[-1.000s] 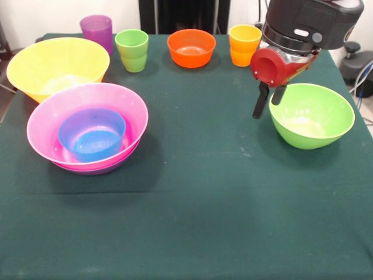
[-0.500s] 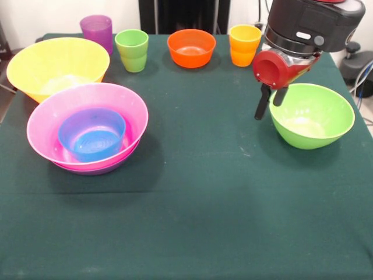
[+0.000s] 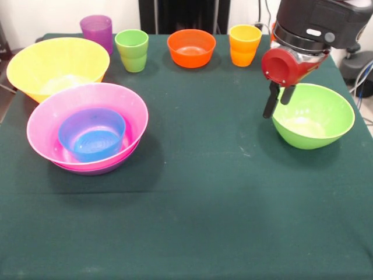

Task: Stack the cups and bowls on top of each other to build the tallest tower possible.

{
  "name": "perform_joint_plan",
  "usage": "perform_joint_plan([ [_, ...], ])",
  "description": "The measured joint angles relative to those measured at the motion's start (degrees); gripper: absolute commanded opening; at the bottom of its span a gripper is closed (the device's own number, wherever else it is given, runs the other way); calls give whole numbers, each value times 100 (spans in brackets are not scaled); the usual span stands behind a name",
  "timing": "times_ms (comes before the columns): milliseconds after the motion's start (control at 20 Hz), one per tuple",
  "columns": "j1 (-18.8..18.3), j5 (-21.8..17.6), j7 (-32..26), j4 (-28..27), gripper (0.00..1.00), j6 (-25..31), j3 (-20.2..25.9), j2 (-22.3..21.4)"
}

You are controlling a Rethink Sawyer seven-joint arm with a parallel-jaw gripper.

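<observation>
My gripper (image 3: 278, 104) hangs open at the left rim of the light green bowl (image 3: 317, 119). One finger is outside the bowl's wall and the other is over its rim. At the left, a low tower stands: a pink bowl (image 3: 125, 114) sits in a purple bowl (image 3: 87, 170) and holds a blue bowl (image 3: 93, 135). A large yellow bowl (image 3: 55, 64) sits behind it. Along the far edge stand a purple cup (image 3: 97, 30), a light green cup (image 3: 132, 49), a small orange bowl (image 3: 191, 48) and an orange cup (image 3: 245, 44).
A dark green cloth (image 3: 198, 198) covers the table. The orange cup stands close behind the gripper's red wrist (image 3: 282, 65). Black equipment (image 3: 358, 64) sits off the table's right edge.
The gripper has moved to the right, from beside the light green bowl to its left rim. Its fingers keep the same gap. No cup or bowl has moved.
</observation>
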Motion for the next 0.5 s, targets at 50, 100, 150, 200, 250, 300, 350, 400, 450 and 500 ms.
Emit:
perform_joint_plan([
  [50, 9, 0, 0, 0, 100, 0, 0, 4],
  [100, 18, 0, 0, -1, 100, 0, 0, 7],
  [150, 32, 1, 0, -5, 100, -1, 1, 15],
  [200, 52, 1, 0, -7, 100, 0, 0, 27],
  [250, 54, 0, 0, -9, 100, 0, 0, 29],
  [300, 67, 1, 0, -24, 100, 0, 1, 49],
  [350, 72, 1, 0, -37, 100, 0, 1, 63],
  [400, 72, 1, 0, -48, 100, 0, 0, 74],
  [450, 73, 1, 0, -60, 100, 0, 0, 84],
  [500, 73, 1, 0, -74, 100, 0, 0, 98],
])
